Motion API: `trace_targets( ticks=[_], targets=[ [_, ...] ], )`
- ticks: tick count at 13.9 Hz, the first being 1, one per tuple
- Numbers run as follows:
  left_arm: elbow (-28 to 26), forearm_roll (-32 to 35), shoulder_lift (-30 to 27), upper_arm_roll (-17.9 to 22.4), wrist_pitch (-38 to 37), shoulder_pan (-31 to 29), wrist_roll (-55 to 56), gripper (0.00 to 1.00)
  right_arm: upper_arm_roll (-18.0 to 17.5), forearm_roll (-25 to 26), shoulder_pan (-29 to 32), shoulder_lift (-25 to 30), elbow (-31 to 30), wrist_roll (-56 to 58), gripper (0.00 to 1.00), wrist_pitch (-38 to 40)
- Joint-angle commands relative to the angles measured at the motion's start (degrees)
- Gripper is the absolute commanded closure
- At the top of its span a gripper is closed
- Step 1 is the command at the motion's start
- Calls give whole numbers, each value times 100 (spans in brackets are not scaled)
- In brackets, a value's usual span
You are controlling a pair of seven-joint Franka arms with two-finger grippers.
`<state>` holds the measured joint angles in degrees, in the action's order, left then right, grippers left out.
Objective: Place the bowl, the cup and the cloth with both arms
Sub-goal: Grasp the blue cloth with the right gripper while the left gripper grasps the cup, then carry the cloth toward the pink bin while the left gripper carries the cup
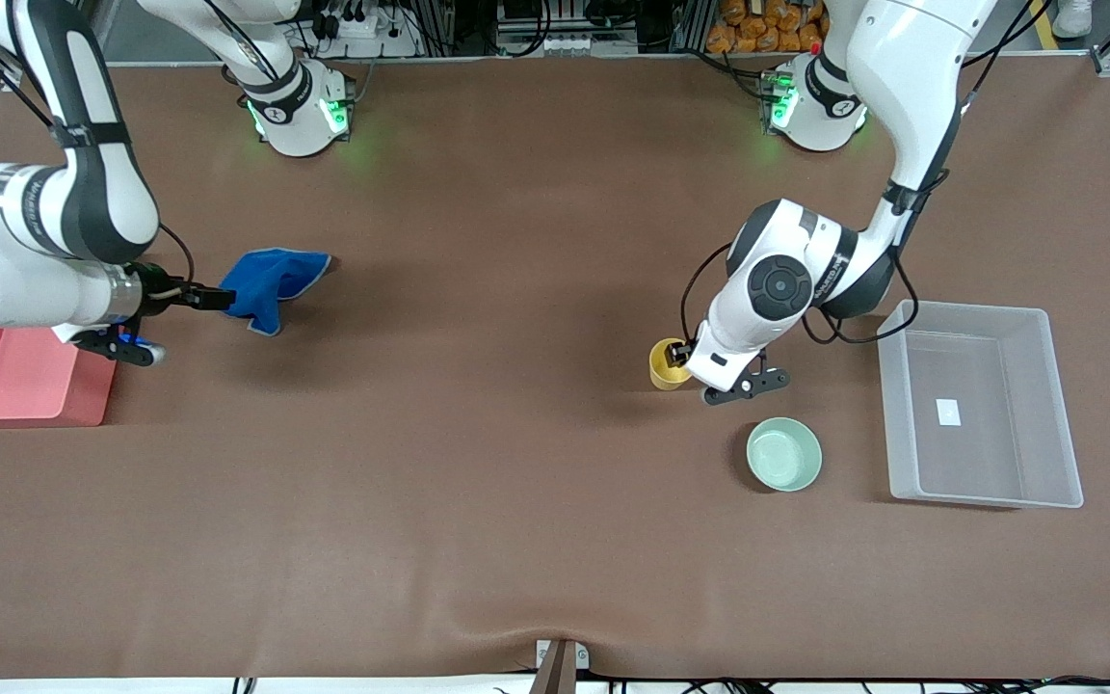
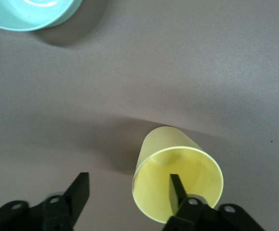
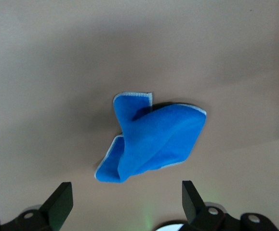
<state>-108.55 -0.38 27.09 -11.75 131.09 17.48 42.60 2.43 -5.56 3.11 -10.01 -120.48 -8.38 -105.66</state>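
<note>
The left gripper (image 1: pixel 678 359) is down at the yellow cup (image 1: pixel 668 364), which stands upright on the brown table (image 1: pixel 516 482) toward the left arm's end. In the left wrist view its fingers (image 2: pixel 177 191) are spread wide: one is inside the cup's (image 2: pixel 177 180) mouth, the other outside the wall with a clear gap, so nothing is clamped. The pale mint green bowl (image 1: pixel 784 454) sits upright on the table just beside the cup, nearer the front camera, with only its rim (image 2: pixel 31 14) showing in the left wrist view. A clear plastic bin (image 1: pixel 979 405) stands near the bowl at the left arm's end of the table.

The right gripper (image 1: pixel 213 298) is near the right arm's end, beside a red tray (image 1: pixel 6 381). The right wrist view shows its fingers (image 3: pixel 59 204) spread wide with the blue cloth (image 3: pixel 151 142) between their line and apart from both. In the front view the crumpled cloth (image 1: pixel 271 284) seems to lie on the table, though it may be touching the fingertips.
</note>
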Motion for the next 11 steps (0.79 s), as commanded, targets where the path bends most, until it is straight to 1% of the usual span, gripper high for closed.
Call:
trace_targets(
  ticks=[1, 2, 3, 4, 6, 7, 9, 11],
  targets=[
    [36, -50, 173, 14, 198, 80, 221, 52, 21, -147, -48, -132, -396, -111, 0, -646],
    [44, -41, 217, 14, 198, 123, 266, 70, 21, -165, -65, -158, -563, -111, 0, -980],
    [36, -33, 218, 14, 198, 124, 266, 92, 21, -165, -117, -220, -678, -111, 0, -1192],
    [36, -33, 226, 14, 198, 124, 266, 100, 21, -165, -127, -281, -696, -111, 0, -1238],
    [36, -6, 165, 14, 181, 89, 249, 100, 21, -174, -135, -448, -696, -111, 0, -1299],
    [36, -6, 60, 23, 111, 71, 248, 100, 12, -208, -144, -553, -740, -111, 0, -1447],
    [53, -6, -308, 58, -213, 1, 231, 100, 12, -366, -258, -598, -933, -111, 0, -1738],
    [88, 2, -764, 102, -644, -226, 248, 100, 12, -376, -267, -589, -1021, -111, 0, -1730]
  ],
)
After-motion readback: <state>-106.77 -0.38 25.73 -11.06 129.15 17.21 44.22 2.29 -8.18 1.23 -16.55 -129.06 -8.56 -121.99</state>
